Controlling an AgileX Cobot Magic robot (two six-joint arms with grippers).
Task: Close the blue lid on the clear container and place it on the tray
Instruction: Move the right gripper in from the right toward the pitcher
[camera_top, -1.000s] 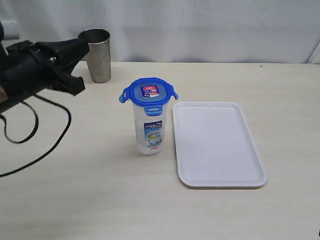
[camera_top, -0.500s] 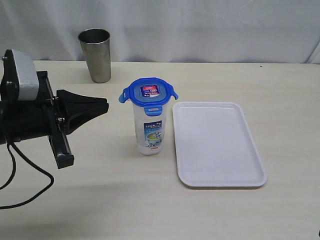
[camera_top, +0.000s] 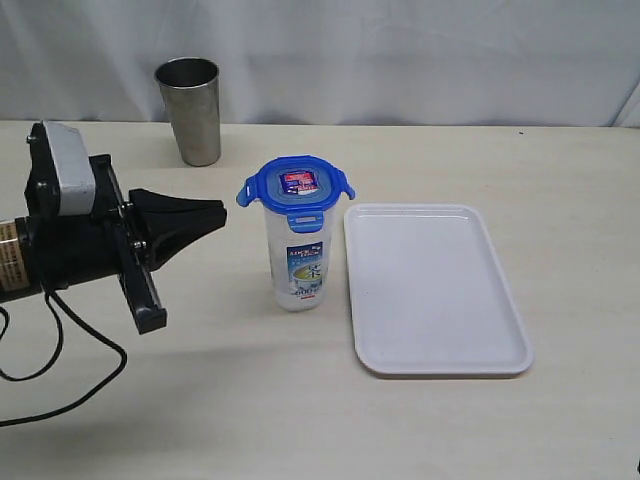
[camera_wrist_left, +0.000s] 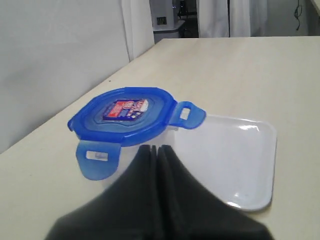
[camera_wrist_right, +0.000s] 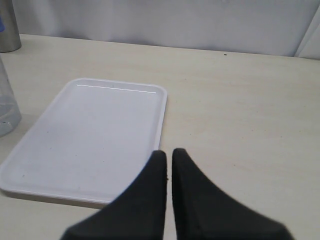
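At the far left of the exterior view the left gripper (camera_top: 221, 211) hung above the table (camera_top: 300, 420), its black fingers pressed together on nothing, tips aimed toward the clear container (camera_top: 298, 265) with a stretch of open air between them. Behind it, near the table's far edge, a steel tumbler (camera_top: 189, 110) stood upright, well apart from everything else. The clear container stood upright on the bare tabletop, not on the tray (camera_top: 435, 290), just beside the tray's left long rim with a thin strip of table showing between the two. The blue lid (camera_top: 296, 186) sat on its mouth, flaps jutting out at either side; the left wrist view showed two flaps splayed outward. The tray lay flat and bare, with open table along its near, far and right edges. In the right wrist view the right gripper (camera_wrist_right: 167, 152) hovered near the tray's rim, its fingers closed to a slit, holding nothing.
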